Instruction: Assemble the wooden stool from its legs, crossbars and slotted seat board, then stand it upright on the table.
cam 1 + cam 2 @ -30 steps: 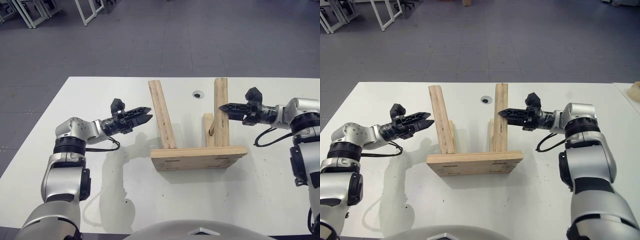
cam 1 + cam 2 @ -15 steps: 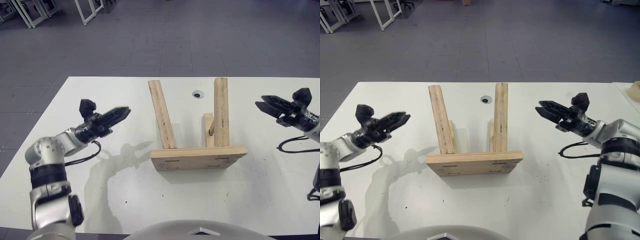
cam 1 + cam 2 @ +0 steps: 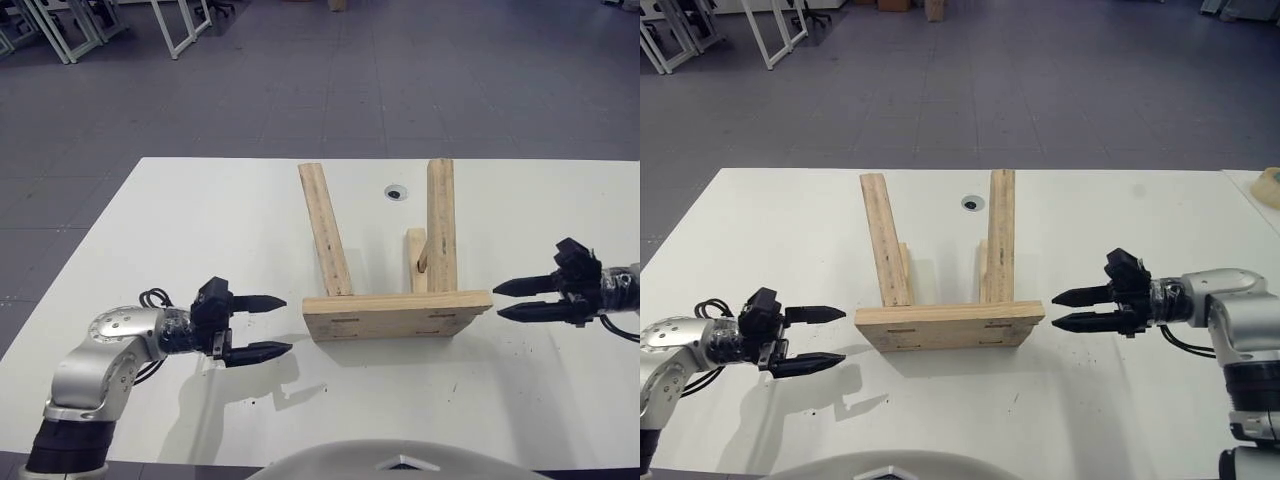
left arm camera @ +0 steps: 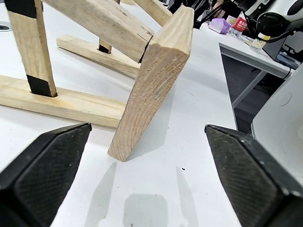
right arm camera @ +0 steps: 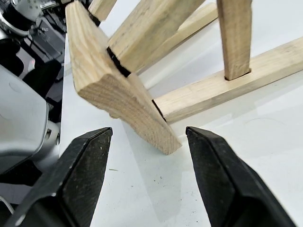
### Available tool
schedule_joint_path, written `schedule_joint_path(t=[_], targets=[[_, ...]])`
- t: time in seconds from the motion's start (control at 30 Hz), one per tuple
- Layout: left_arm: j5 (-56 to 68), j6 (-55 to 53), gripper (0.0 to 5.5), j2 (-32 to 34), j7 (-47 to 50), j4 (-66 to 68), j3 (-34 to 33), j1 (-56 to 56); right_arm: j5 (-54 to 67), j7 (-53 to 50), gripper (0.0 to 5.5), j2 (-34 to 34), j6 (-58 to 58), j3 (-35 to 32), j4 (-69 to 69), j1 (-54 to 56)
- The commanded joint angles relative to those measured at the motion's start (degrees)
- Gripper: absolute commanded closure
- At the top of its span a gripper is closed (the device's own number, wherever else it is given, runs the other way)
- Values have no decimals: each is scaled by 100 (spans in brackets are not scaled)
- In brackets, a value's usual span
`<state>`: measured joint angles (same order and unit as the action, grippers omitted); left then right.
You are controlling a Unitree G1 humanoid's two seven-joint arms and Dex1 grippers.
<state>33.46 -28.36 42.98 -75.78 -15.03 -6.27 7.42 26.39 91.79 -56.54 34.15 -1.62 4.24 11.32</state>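
The stool is being left on its side at the middle of the table, with every visible part already joined. The slotted seat board is being rested on its long edge at the 6 o'clock side. The left leg and the right leg are being pointed away toward 12 o'clock, and a crossbar is being held just beside the right leg.

The left gripper is being held low over the table at 9 o'clock of the board, near its end but apart from it. Its jaws are being kept spread wide with nothing between them, and in the left wrist view the board's end grain is being framed in that gap. The right gripper is being held likewise at 3 o'clock of the board, just off its end, partly open and empty.

Assembly is being judged as done, and the step in hand as the standing-up. For the next move, both grippers would need to be brought inward and closed on the board's ends. The seat would then need to be raised and tipped toward 12 o'clock, evenly on both sides, so that the feet are set down on the table.
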Motion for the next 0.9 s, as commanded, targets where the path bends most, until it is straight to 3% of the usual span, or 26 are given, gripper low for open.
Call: schedule_joint_path(t=[0.03, 0.27, 0.43, 0.67, 0.9], targets=[[-180, 212, 63, -159, 229, 1, 305, -252, -108, -78, 263, -52, -228, 236, -523, -122], [-584, 494, 63, -352, 413, 473, 854, -677, -477, -539, 263, 386, -620, 816, -421, 239], [-774, 662, 140, -429, 396, 780, 1089, -903, -675, -586, 263, 541, -911, 1081, -281, 296], [-897, 766, 267, -453, 338, 1093, 1285, -1099, -906, -689, 393, 732, -1521, 1177, 56, 294], [-820, 642, 374, -448, 137, 1245, 1480, -1241, -1027, -883, 401, 920, -1827, 1221, 302, 260]])
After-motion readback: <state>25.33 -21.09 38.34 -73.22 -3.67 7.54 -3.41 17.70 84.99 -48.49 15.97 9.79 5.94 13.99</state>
